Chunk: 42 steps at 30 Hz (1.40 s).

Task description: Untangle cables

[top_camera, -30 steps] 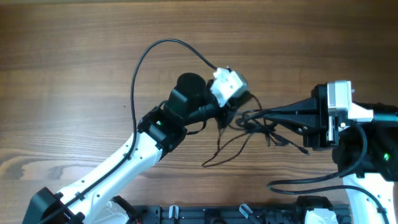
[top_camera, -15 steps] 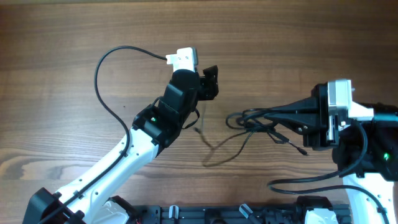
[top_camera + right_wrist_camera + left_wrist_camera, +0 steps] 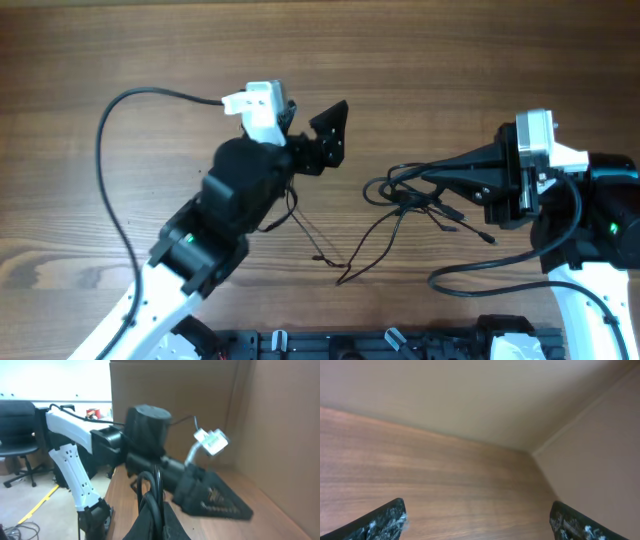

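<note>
Wooden desk (image 3: 480,60) with the right end effector (image 3: 400,180) clamped tight on the cables (image 3: 412,200). Left end effector (image 3: 330,140) is gaping wide, holding nothing, well apart from the tangle.

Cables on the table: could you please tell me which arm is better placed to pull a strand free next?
Left: the left gripper is open and empty, while the right gripper is shut on the cables, anchoring them.

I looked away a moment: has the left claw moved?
Yes. The left gripper drew back left and up-picture, away from the cables in the right gripper.
</note>
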### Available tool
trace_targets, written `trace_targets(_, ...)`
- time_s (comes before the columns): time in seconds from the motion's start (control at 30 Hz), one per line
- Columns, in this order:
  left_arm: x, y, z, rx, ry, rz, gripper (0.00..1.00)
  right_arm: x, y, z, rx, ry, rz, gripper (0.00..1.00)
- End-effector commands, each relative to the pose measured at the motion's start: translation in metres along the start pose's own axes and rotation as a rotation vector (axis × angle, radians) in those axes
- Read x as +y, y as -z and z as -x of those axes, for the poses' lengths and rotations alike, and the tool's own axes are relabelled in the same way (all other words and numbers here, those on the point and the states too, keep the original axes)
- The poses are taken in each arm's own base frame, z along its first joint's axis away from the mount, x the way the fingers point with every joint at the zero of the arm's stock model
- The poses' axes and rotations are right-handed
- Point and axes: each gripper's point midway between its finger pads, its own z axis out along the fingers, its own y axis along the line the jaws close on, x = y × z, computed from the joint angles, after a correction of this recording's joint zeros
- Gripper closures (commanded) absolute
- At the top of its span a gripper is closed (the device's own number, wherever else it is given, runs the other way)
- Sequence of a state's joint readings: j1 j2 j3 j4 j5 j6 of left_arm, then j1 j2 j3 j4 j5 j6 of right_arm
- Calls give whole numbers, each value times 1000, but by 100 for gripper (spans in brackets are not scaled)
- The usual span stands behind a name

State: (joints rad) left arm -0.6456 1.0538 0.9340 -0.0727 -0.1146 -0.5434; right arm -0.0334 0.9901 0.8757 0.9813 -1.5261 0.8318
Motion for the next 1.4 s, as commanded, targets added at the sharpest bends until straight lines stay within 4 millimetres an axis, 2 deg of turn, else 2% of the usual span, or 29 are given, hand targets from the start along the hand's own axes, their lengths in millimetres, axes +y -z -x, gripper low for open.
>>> trace_targets(0.0,-22,20,8,0,-11,-112,7,2,0,1,14,30,16,96)
trace_targets(0.1,-37,31,9,14,-23,-193,8,-1,-1,-1,15,20,16,96)
trace_targets(0.2,-69,48,-5,87,-146,-392,9,-7,-1,-5,20,1,20,96)
trace_targets(0.23,-84,57,-16,131,-223,-503,8,-9,-1,-7,20,-8,20,96)
trace_targets(0.27,-90,62,-21,148,-259,-551,8,-10,-1,-7,20,-10,19,96)
trace_targets(0.37,-94,63,-26,170,-270,-583,7,-11,-1,-8,20,-13,20,96)
trace_targets(0.5,-100,66,-39,218,-306,-651,12,-11,-1,-8,20,-9,19,96)
trace_targets(0.6,-101,67,-40,221,-314,-660,12,-11,-1,-8,20,-6,20,96)
trace_targets(0.63,-99,66,-40,219,-314,-651,14,-11,-1,-8,20,-6,19,96)
trace_targets(0.7,-90,59,-42,222,-322,-594,50,-11,-1,-8,19,-7,19,96)
trace_targets(0.73,-87,58,-44,229,-331,-582,55,-11,-1,-7,17,-5,17,96)
trace_targets(0.87,-82,52,-52,265,-324,-562,56,-11,-1,-6,14,4,14,96)
trace_targets(0.93,-79,47,-56,276,-321,-553,60,-12,-1,-6,12,-3,12,96)
trace_targets(1.03,-74,35,-61,291,-311,-524,75,-12,-1,-6,12,-3,12,96)
trace_targets(1.07,-66,28,-60,289,-284,-473,82,-12,-1,-6,12,-4,12,96)
trace_targets(1.1,-53,17,-58,280,-219,-377,96,-12,-1,-6,12,-3,12,96)
trace_targets(1.17,-15,0,-51,241,-38,-133,96,-12,-1,-6,12,-4,12,96)
trace_targets(1.23,11,-4,-50,212,75,18,96,-12,-1,-6,12,-4,12,96)
trace_targets(1.27,17,-4,-50,207,106,52,96,-12,-1,-6,12,-4,12,96)
trace_targets(1.37,18,-3,-53,216,132,62,96,-12,-1,-6,12,-4,12,96)
